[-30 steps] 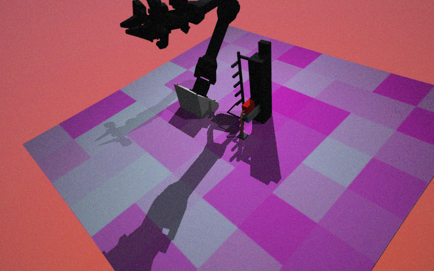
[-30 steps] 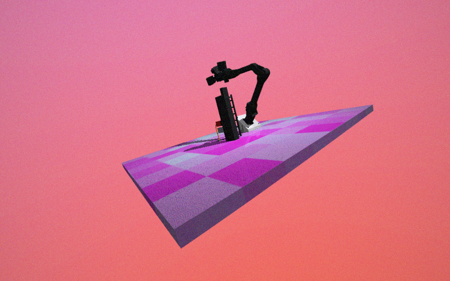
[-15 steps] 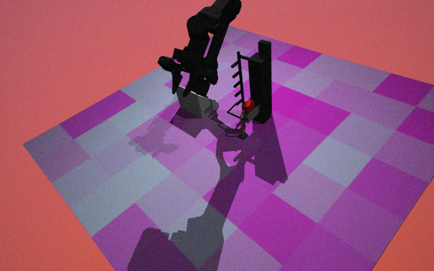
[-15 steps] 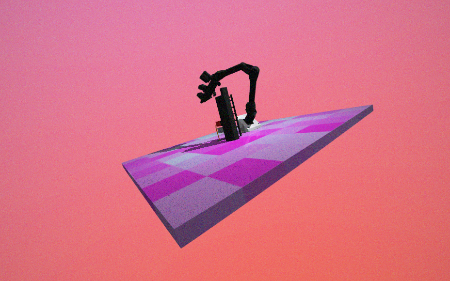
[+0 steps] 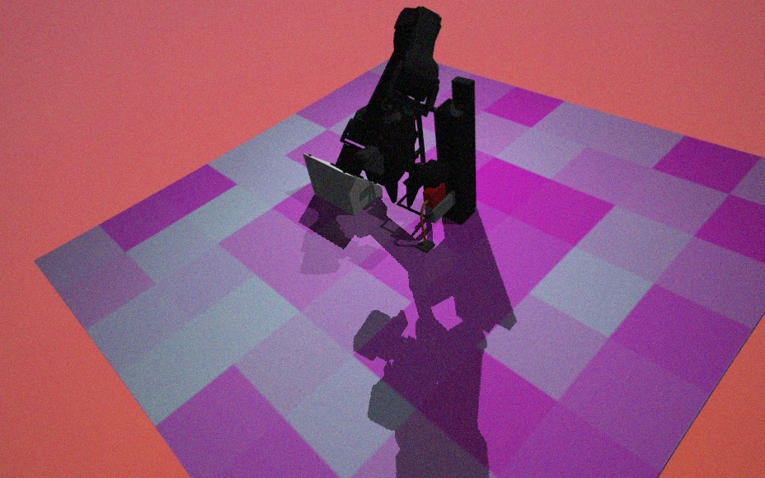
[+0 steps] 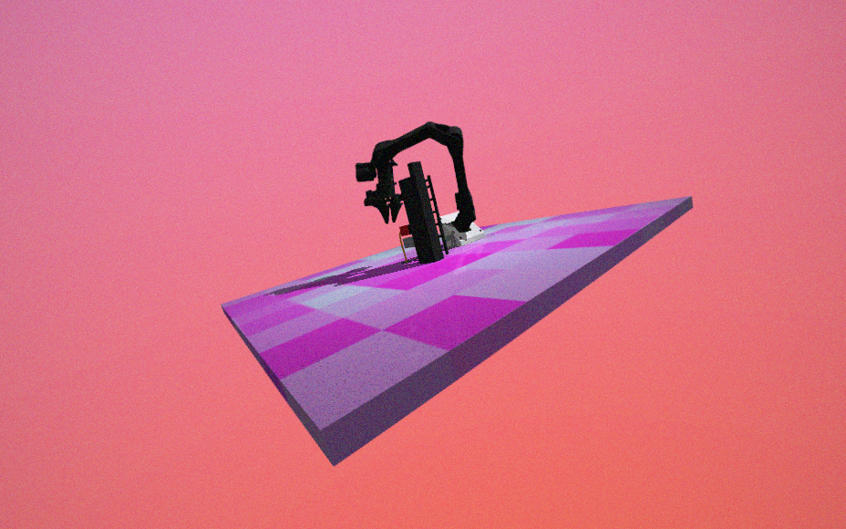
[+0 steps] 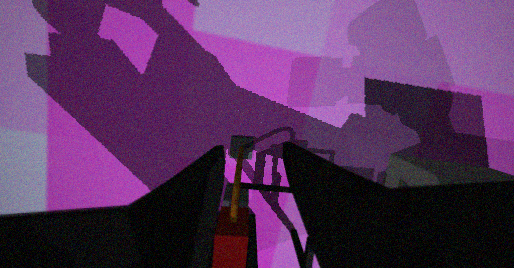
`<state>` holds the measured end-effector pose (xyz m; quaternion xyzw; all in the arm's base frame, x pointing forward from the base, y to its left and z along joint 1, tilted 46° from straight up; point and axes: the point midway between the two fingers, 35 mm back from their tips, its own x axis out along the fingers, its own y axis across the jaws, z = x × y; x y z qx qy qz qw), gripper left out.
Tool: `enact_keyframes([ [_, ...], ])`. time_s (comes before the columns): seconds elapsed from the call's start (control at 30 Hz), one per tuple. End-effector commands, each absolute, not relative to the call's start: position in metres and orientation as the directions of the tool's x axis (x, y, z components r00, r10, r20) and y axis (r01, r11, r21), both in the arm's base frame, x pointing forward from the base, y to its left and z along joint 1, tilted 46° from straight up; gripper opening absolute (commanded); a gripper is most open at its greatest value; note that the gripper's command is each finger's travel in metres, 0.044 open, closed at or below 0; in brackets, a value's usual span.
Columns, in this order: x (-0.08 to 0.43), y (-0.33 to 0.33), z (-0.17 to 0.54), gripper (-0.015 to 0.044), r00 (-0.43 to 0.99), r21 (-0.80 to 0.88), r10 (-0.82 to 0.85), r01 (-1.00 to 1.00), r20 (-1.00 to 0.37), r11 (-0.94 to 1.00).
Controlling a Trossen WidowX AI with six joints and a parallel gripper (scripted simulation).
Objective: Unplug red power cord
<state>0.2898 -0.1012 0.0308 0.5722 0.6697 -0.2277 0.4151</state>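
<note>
1. The pincer [image 5: 405, 193] hangs fingers-down just above and slightly to the side of the red plug [image 5: 434, 194]. In the wrist view the plug [image 7: 231, 243] shows low in the gap between the two dark fingers, nearer the left one, and nothing appears to touch it.
2. The pincer is partly spread and empty, with a gap that looks a little wider than the plug.
3. The plug sits in the pale power strip [image 5: 446, 204], which is mounted low on the face of a tall dark post [image 5: 462, 148]. It stands on top of the strip, so I judge the pull must run upward, off the strip rather than outward from the post.
4. The cord [image 5: 423, 221] drops from the plug, orange-brown where it leaves it, down to a small block [image 5: 425, 244] on the desk [image 5: 581, 284]. The wrist view shows the cord [image 7: 236, 185] running away from the plug between the fingers.
5. The coming move, as I read it, turns on a short descent with a small sideways shift to centre the plug before squeezing.
6. Count: one arm, one pincer, one red plug, one cord, one power strip, one post carrying a thin rack of pegs [image 5: 418, 136], and one pale base plate [image 5: 338, 186] under the arm.
7. The plug is not yet pulled.
</note>
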Motion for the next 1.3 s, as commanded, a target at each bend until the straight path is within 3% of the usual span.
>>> enact_keyframes([
  [0.0, 0.292, -0.061, 0.044, 0.0160, -0.089, 0.058, 0.703, 0.981, -0.706, 0.182],
  [1.27, 0.286, -0.034, 0.072, 0.0160, -0.090, 0.058, 0.705, 0.982, -0.704, 0.182],
])
